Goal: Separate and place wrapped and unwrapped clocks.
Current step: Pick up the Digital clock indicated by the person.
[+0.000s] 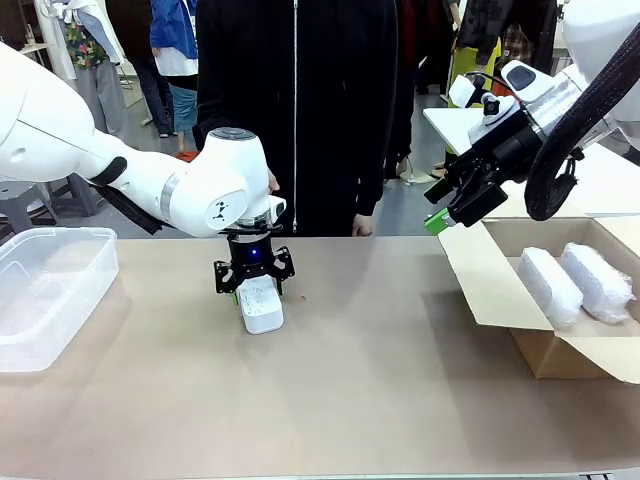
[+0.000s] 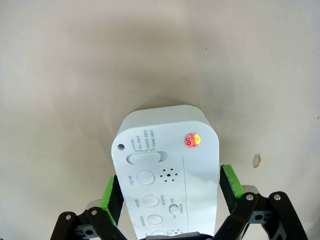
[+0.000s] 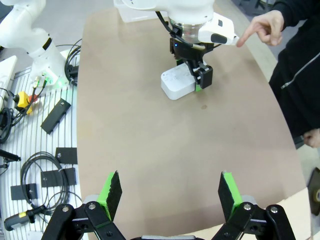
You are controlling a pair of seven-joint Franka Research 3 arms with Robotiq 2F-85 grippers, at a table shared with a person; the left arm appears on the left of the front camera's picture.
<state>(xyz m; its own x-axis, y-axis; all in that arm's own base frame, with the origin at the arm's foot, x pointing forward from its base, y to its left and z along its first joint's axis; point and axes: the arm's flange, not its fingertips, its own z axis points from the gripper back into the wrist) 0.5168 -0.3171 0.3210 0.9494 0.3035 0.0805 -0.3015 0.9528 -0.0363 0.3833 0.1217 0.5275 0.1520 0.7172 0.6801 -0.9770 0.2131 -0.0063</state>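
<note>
left gripper (image 1: 254, 283) lowered over the bare white clock (image 1: 262, 304) lying mid-table, jaws spread wide, green pads (image 2: 111, 194) flanking its sides without touching (button side up). right gripper (image 1: 452, 208) raised, jaws wide, empty, beside the cardboard box (image 1: 545, 350) holding two wrapped clocks (image 1: 573, 284).

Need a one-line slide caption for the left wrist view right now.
Open left gripper straddling the bare white clock, which lies buttons-up on the tan table.
</note>
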